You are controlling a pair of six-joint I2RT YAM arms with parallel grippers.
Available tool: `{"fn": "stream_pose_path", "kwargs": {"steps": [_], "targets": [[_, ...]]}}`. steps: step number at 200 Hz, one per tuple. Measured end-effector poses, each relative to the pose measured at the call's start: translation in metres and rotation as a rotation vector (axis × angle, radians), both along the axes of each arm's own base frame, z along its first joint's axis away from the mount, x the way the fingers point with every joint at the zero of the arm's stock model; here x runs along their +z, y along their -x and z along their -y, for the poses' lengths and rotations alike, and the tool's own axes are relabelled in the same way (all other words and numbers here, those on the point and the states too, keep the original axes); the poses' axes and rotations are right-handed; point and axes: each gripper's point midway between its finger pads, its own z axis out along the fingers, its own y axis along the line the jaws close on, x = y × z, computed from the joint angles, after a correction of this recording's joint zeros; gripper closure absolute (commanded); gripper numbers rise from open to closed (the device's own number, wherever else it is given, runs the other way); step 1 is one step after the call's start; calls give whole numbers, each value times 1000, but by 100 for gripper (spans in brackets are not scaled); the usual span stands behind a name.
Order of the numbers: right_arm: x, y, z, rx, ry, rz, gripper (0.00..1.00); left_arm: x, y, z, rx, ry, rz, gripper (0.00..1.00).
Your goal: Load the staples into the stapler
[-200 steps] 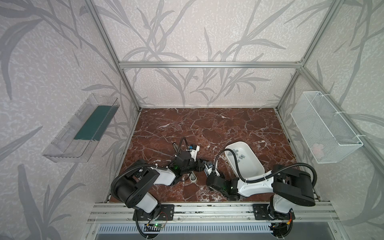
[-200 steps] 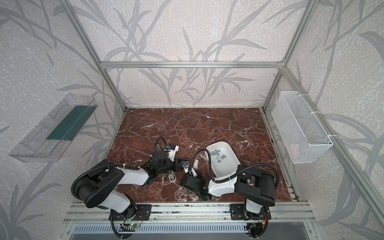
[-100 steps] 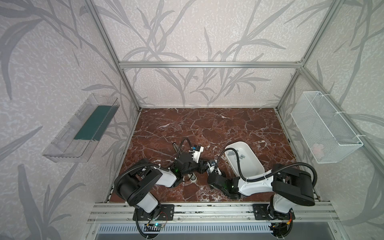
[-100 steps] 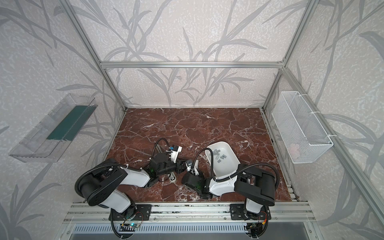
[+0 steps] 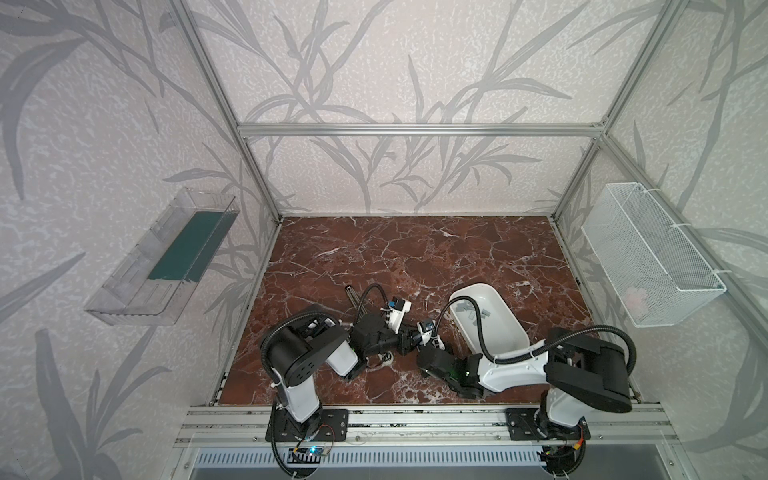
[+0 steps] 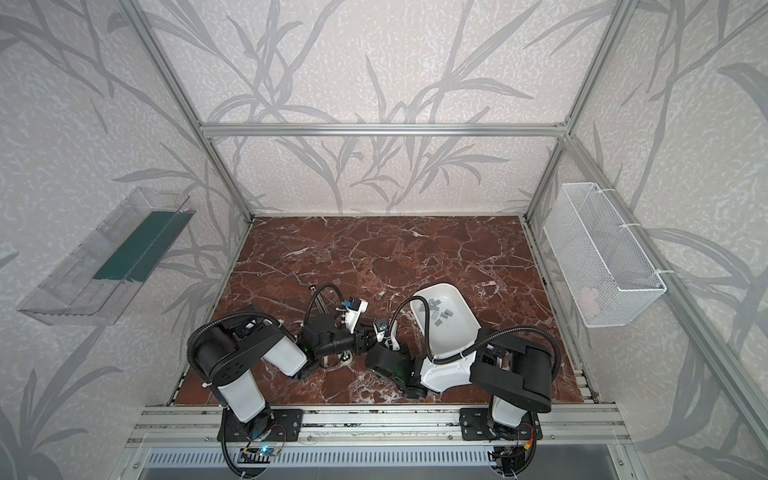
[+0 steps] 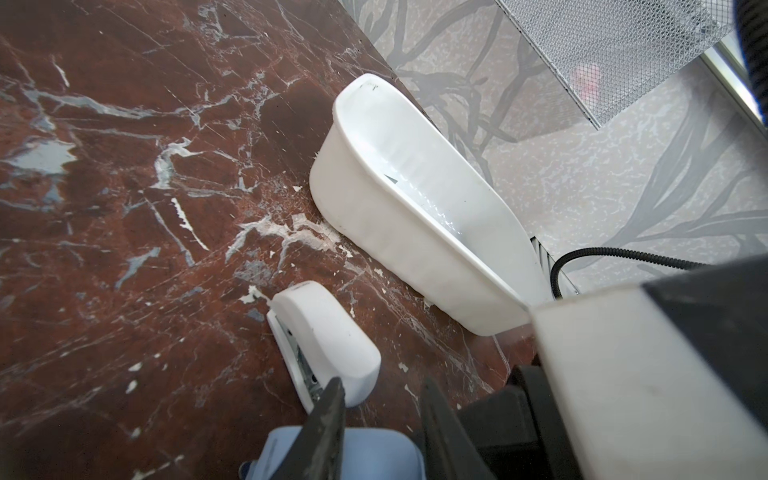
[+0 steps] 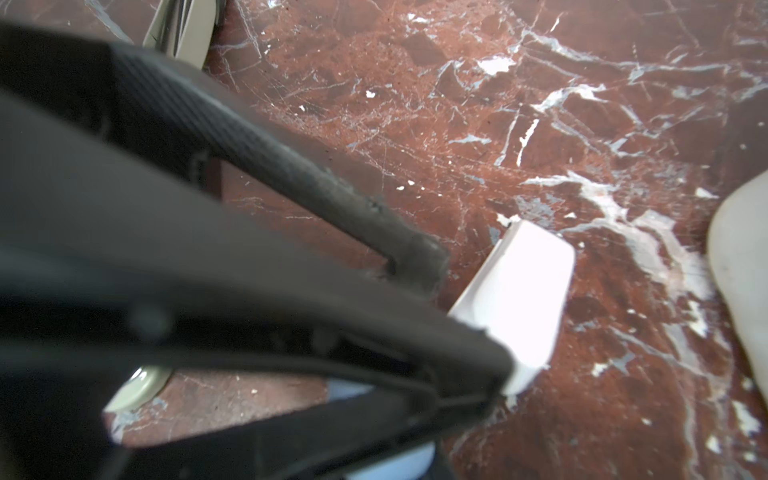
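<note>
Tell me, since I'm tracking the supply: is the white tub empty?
No, in a top view several grey staple strips lie loose on the floor of the white tub.

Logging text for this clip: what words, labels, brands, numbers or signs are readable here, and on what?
No text can be read in any view.
On the white tub, a faint dark mark on the rim: too small to read.
On the white stapler, no print shows.
</note>
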Motion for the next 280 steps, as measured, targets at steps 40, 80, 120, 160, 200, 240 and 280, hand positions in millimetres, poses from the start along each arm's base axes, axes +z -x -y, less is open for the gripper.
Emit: {"fn": "stream_pose_path", "kwargs": {"steps": [40, 80, 120, 160, 200, 240, 280], "targets": [[27, 3, 10, 13, -41, 27, 53, -5, 2, 0, -10, -38, -15, 67], [52, 8, 16, 45, -79, 54, 57, 0, 2, 0, -14, -57, -7, 68], [64, 5, 13, 60, -96, 81, 71, -5, 3, -2, -22, -89, -13, 69], [45, -10, 7, 43, -35, 59, 77, -11, 0, -6, 0, -135, -11, 69], [31, -15, -1, 53, 12, 48, 81, -18, -6, -18, 50, -205, -9, 69], [26, -17, -4, 46, 8, 44, 82, -19, -7, -21, 60, -222, -3, 69], [19, -15, -6, 22, -31, 40, 83, -21, -8, -22, 64, -237, 8, 69]]}}
